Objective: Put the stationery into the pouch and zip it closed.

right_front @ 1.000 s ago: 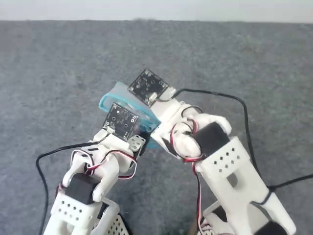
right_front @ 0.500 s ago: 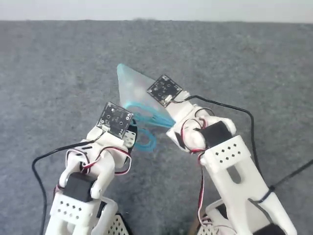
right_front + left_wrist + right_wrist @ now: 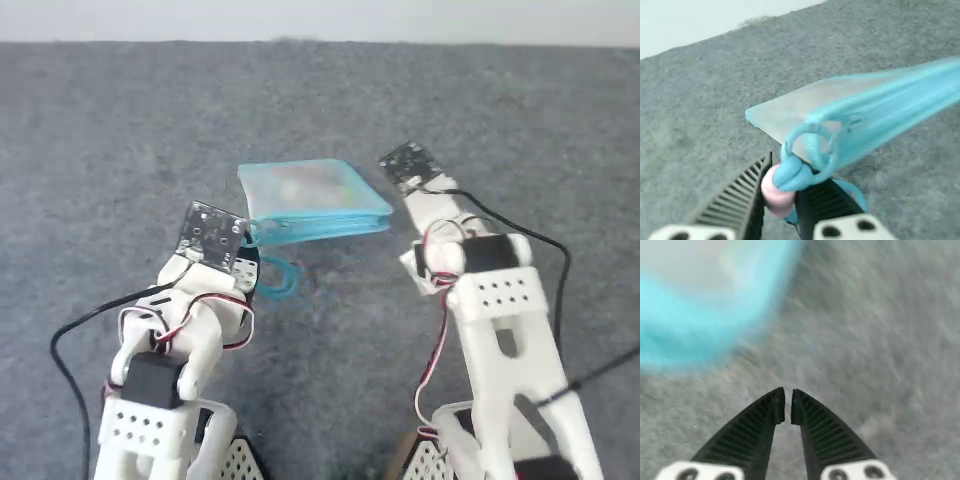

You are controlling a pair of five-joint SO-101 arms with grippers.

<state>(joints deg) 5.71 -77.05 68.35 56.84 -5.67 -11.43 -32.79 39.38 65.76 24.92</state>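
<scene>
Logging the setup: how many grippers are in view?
2. The left gripper grips the pouch's blue pull cord at its left end; the right gripper, shut on nothing, is off the pouch's right end.

Fixed high at the near edge, looking down and forward across the grey fuzzy table top [image 3: 110, 110]. Mounted on each wrist, close and low, aimed outward at that surface. Shared by all three: the translucent turquoise plastic pouch [image 3: 310, 190].

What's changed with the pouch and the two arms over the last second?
The right tool swung away to the right, off the pouch, and is shut on nothing. The pouch, tipped up a moment ago, now lies nearly flat. The left tool closed on the zipper pull.
</scene>
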